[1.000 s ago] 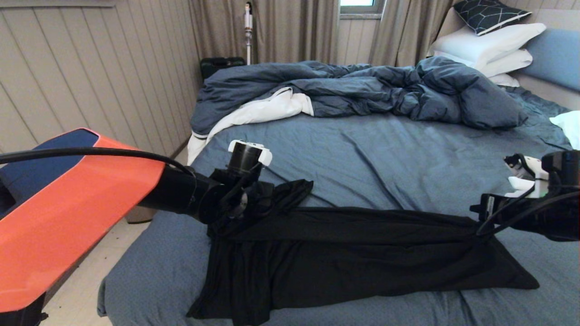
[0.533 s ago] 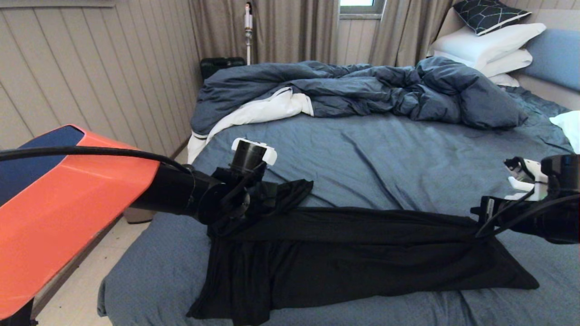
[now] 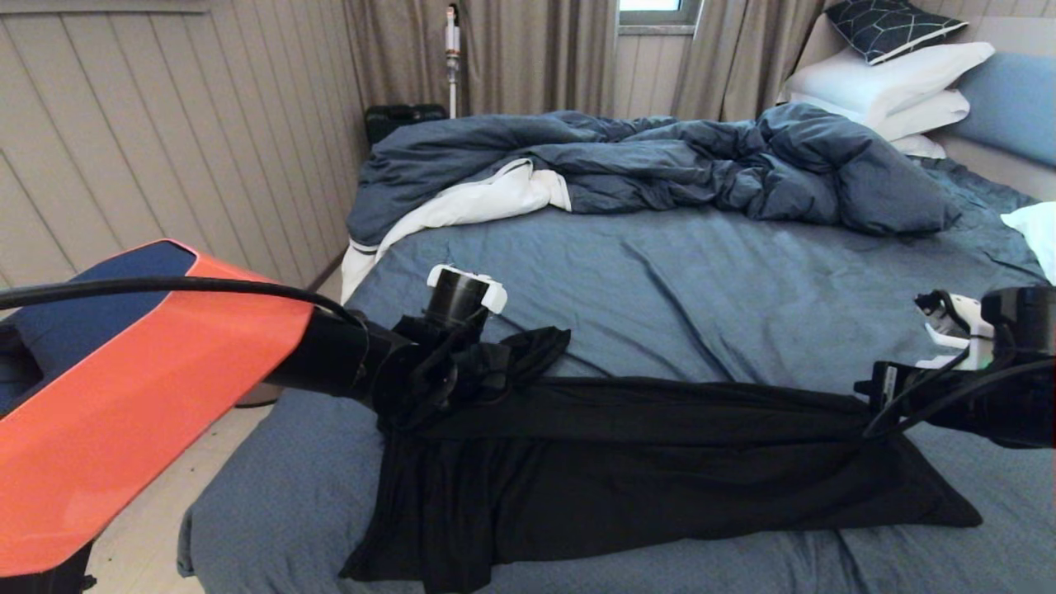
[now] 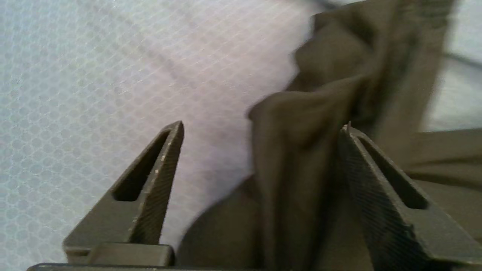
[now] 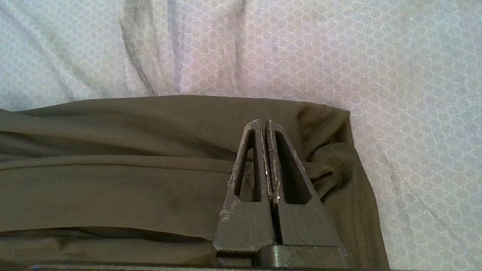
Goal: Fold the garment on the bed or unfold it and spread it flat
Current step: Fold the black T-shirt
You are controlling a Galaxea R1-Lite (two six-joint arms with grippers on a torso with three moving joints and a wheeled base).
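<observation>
- Black, thin cloth: the garment (image 3: 660, 454) lies in a long band across the lower middle of the head view, on the bed (image 3: 701, 280), its near edge close to the bed's front edge.
- It looks light, limp and a little slippery; it should drape and bunch rather than hold a shape, so a pinch at a corner or hem is likely to serve better than one in the middle.
- Left claw (image 4: 260, 130) stands wide open at the band's left end, a bunched fold of cloth between the jaws and touching one of them, not pinched.
- Right claw (image 5: 263, 126) is closed at the band's right end, near the corner; whether cloth is caught between its fingers I cannot tell.
- Both ends are rucked up, so the corners need finding before any spreading.
- Duvet (image 3: 660, 165) is heaped across the upper middle of the frame, well apart from the garment, with bare sheet between.
- Pillows (image 3: 891, 82) sit at upper right, out of the way.
- Left arm's orange shell (image 3: 148, 388) hides the lower left of the frame.
</observation>
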